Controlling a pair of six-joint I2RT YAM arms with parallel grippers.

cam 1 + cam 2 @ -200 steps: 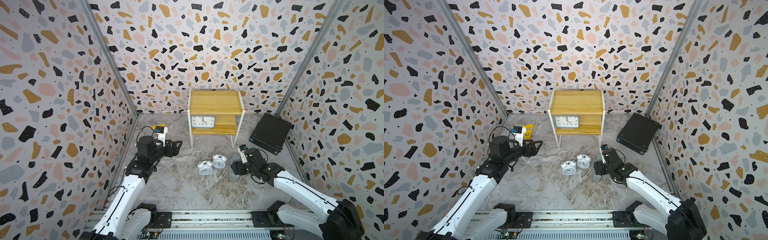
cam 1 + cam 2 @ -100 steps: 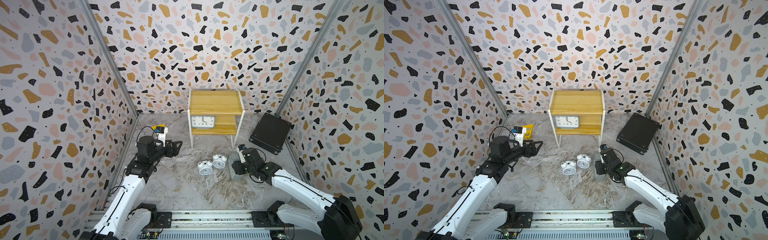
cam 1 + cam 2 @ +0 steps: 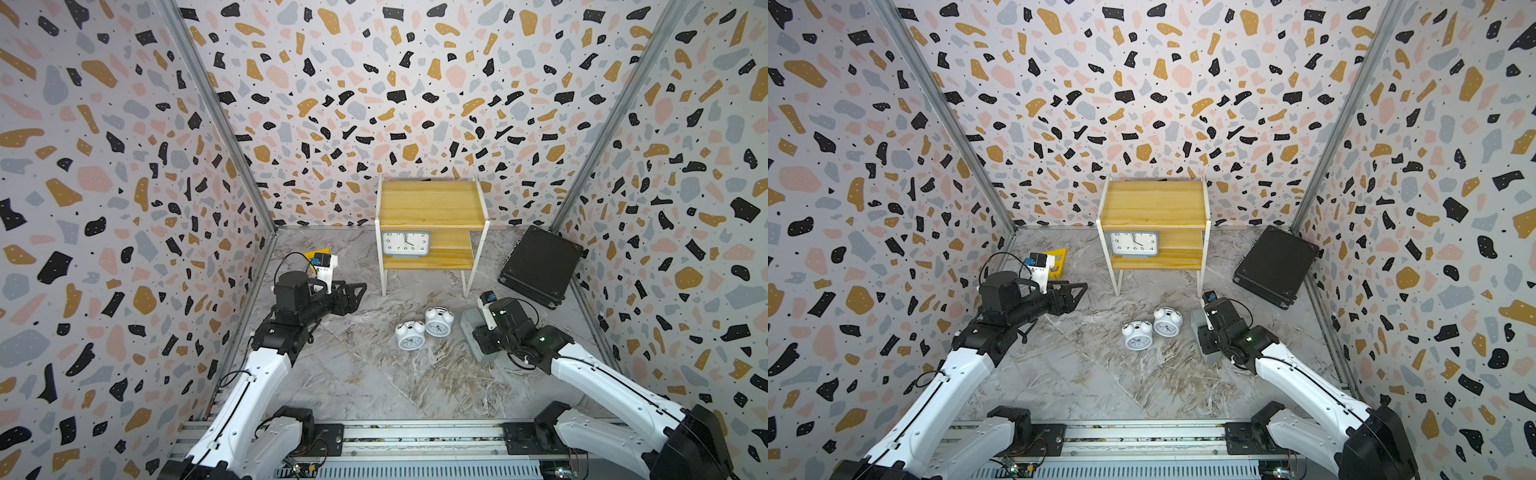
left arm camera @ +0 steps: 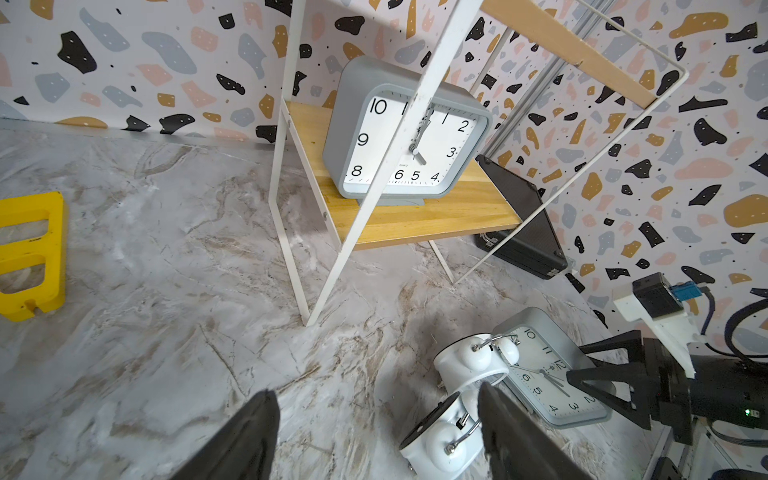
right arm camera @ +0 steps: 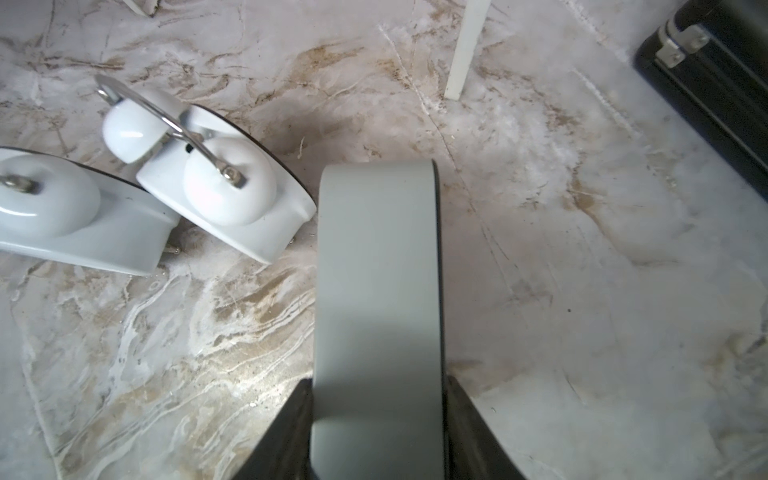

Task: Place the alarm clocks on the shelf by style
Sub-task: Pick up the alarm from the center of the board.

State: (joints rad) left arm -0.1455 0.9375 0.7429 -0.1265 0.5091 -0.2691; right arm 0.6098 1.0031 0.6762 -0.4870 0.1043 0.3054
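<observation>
Your right gripper [image 5: 378,384] is closed on a grey-cased rectangular alarm clock [image 5: 376,270] with a white dial and black numerals. The right wrist view shows both black fingers [image 5: 295,419] flush against the case's two broad sides, no gap. The left wrist view has one finger across the dial and the other behind the case. In both top views this clock sits right of centre in the lower half of the frame, on its edge over the grey-brown marbled tabletop [image 3: 353,374]. You can't tell whether it rests on the surface or is just off it. Just left of it a small round white twin-bell clock [image 3: 439,322] stands upright, very close to the grey case, contact unclear. A second white twin-bell clock [image 3: 410,336] stands just beside that one, down-left of it, also upright. Your left gripper [image 3: 358,292] hangs left of centre in the frame, jaws spread wide, nothing between them, pointing toward the right. The two-tier shelf [image 3: 428,203], yellowish wooden boards on a thin white frame, stands at frame centre against the back wall. A second grey-cased rectangular clock [image 3: 406,242] stands upright on its lower board, at the left end, dial facing the camera. A black square case [image 3: 540,262] lies right of the shelf by the right wall. A yellow plastic piece [image 4: 29,253] lies on the tabletop left of the shelf, near the left wall.
</observation>
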